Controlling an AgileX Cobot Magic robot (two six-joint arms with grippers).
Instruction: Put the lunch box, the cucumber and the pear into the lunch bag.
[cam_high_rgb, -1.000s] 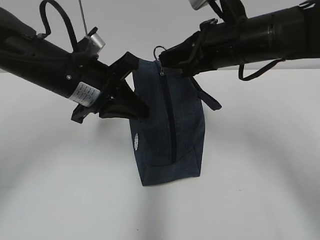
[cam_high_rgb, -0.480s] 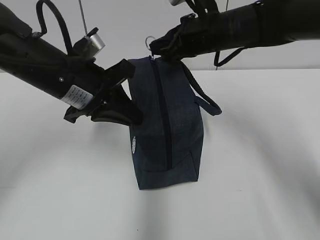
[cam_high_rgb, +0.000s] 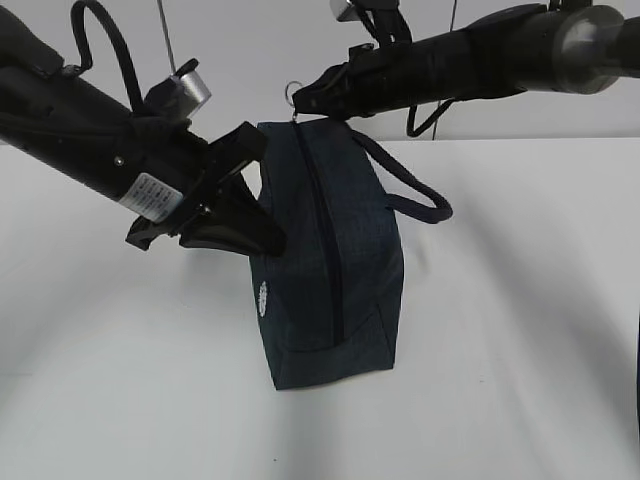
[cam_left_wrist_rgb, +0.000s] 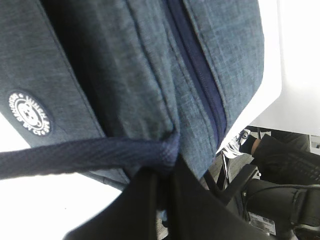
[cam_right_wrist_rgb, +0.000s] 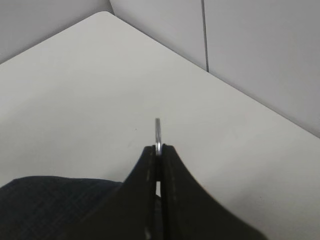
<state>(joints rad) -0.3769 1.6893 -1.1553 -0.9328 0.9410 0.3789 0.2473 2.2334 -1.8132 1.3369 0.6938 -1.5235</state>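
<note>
The lunch bag (cam_high_rgb: 330, 260) stands on end at the middle of the white surface (cam_high_rgb: 520, 340), its zipper (cam_high_rgb: 325, 240) running top to bottom and shut along its visible length, the round white logo (cam_high_rgb: 263, 297) at its 9 o'clock edge. At the bag's 12 o'clock the right end effector (cam_high_rgb: 297, 103) is pinched tight on the metal ring pull (cam_right_wrist_rgb: 158, 132). At 10 o'clock the left end effector (cam_high_rgb: 262, 235) is narrowly clamped on a loop handle (cam_left_wrist_rgb: 85, 156). The other handle (cam_high_rgb: 410, 190) hangs loose at 2 o'clock.
</note>
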